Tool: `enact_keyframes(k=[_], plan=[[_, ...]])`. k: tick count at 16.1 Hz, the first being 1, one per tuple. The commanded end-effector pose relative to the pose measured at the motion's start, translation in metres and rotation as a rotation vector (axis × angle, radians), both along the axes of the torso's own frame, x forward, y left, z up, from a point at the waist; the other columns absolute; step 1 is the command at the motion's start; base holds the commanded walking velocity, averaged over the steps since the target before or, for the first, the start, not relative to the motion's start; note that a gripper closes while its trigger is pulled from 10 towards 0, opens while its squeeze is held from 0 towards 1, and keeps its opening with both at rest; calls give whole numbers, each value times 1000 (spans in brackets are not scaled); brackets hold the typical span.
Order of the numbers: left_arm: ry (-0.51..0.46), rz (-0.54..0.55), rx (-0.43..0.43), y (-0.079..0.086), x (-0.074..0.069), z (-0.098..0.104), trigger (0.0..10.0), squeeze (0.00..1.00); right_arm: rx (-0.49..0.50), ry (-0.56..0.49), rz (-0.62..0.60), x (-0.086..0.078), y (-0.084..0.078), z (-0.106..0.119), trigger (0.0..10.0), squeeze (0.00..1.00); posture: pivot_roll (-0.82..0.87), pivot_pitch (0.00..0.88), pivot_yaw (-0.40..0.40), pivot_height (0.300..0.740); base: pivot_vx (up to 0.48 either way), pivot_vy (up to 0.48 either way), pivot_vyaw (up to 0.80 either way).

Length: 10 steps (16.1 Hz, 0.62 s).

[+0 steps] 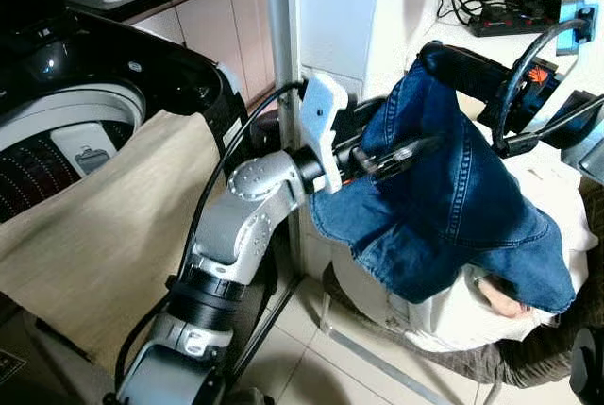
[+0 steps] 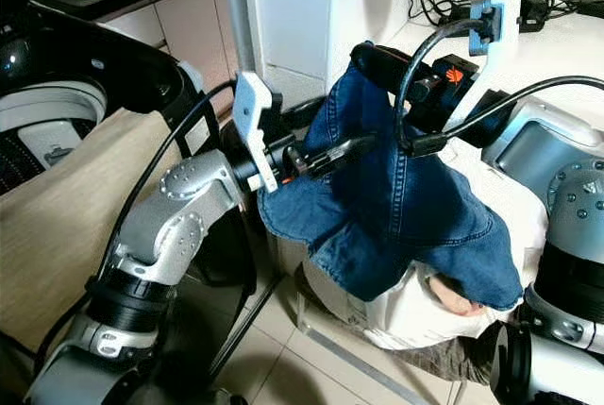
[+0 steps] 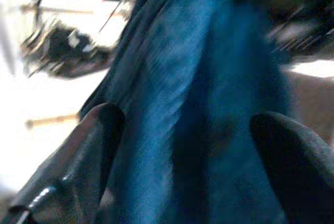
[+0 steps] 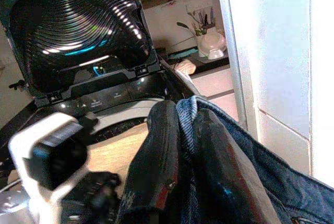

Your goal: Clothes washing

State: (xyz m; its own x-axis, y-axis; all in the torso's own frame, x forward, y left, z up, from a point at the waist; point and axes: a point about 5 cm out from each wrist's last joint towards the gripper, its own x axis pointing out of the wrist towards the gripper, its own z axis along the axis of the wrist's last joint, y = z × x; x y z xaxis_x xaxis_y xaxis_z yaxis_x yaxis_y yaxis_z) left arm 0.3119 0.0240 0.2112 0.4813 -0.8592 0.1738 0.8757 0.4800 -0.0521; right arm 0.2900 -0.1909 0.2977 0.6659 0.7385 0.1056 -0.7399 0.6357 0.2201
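Note:
A pair of blue jeans (image 1: 453,207) hangs in the air over a chair. My right gripper (image 1: 439,54) holds the jeans up by their top fold. In the right wrist view its two black fingers (image 4: 162,145) are pinched shut on the denim (image 4: 271,182). My left gripper (image 1: 401,155) reaches in from the left at mid-height. Its fingers (image 3: 88,145) stand apart, with denim (image 3: 198,104) hanging between them. The washing machine (image 1: 66,112) stands at the left with its lid (image 4: 78,25) up.
A beige cloth (image 1: 104,226) is draped over the washer's front edge. White clothes (image 1: 453,315) lie on the chair under the jeans. A white pillar (image 1: 330,8) rises just behind my left arm. Cables and a power strip (image 1: 510,13) lie on the counter at the back right.

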Motion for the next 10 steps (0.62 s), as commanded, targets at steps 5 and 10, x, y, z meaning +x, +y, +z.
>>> enact_keyframes(k=[5,10], plan=[[-25,63,7,5,7,6,0,0,1,-47,16,-4,5,7,0,0,-129,0,59,740,0,0,0],[-7,108,37,10,11,-1,0,0,5,-50,29,-1,10,8,0,0,-129,0,60,740,0,0,0]])
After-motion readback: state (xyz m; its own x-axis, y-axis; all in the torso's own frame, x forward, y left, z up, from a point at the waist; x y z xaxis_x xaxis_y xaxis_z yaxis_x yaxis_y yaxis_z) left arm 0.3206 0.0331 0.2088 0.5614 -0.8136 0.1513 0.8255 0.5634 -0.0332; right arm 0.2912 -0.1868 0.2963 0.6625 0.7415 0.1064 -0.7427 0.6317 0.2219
